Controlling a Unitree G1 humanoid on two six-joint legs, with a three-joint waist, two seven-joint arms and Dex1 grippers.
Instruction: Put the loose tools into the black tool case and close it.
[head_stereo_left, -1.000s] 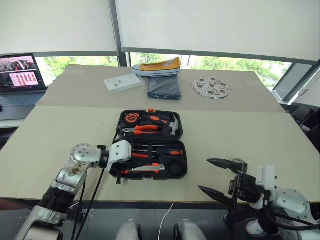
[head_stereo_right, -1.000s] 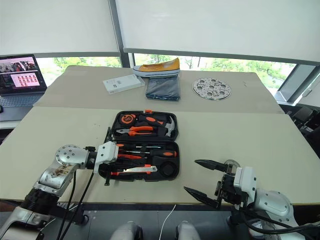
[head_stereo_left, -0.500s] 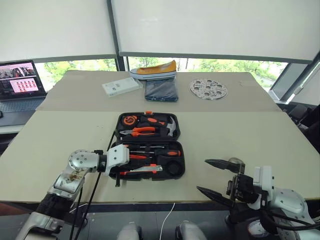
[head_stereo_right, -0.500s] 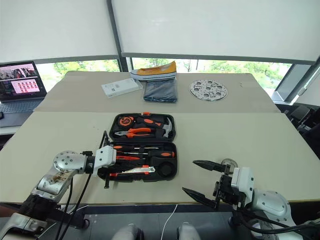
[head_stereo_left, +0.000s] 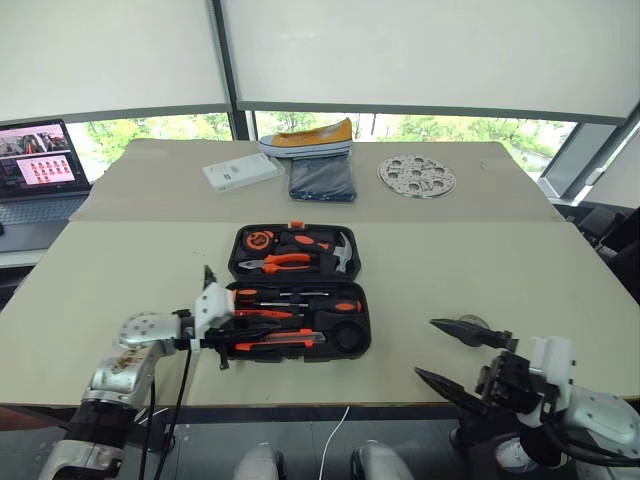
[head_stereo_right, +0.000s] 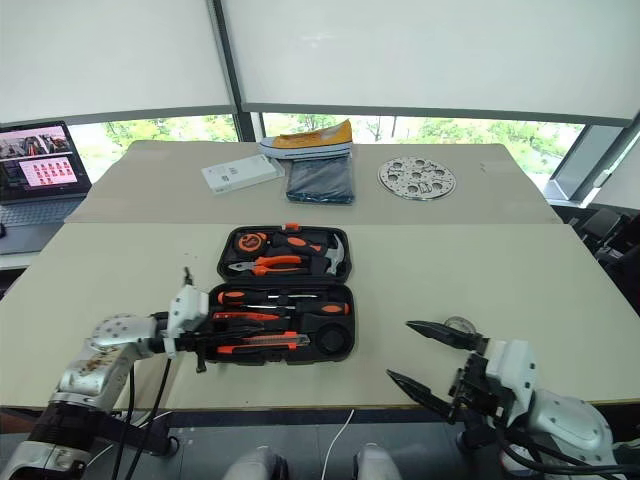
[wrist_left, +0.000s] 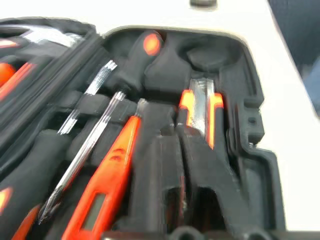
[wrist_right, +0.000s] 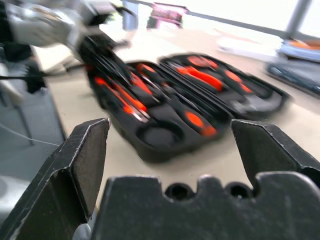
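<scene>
The black tool case (head_stereo_left: 236, 262) lies open in the middle of the table. Its near half holds two black-and-orange screwdrivers (head_stereo_left: 342, 305), a slim orange screwdriver (wrist_left: 112, 170) and a utility knife (head_stereo_left: 285, 340). Pliers, a hammer and a tape measure sit in the far half. My left gripper (head_stereo_left: 238, 332) is at the case's left end, pointing along the near half. Its fingers (wrist_left: 162, 190) stand slightly apart with nothing between them, just short of the knife (wrist_left: 201, 107). My right gripper (head_stereo_left: 425, 347) hangs wide open and empty, off the case's near right corner.
At the back of the table are a white box (head_stereo_left: 240, 172), a yellow shoe (head_stereo_left: 305, 138), a dark folded cloth (head_stereo_left: 320, 180) and a round perforated plate (head_stereo_left: 416, 176). A laptop (head_stereo_left: 35, 160) stands at the far left. Bare tabletop lies to the left of the case; a small round object lies to the right, by my right gripper.
My left gripper has drawn back to the left, off the middle of the near half, and rolled. My right gripper has shifted a little to the right, still wide open.
</scene>
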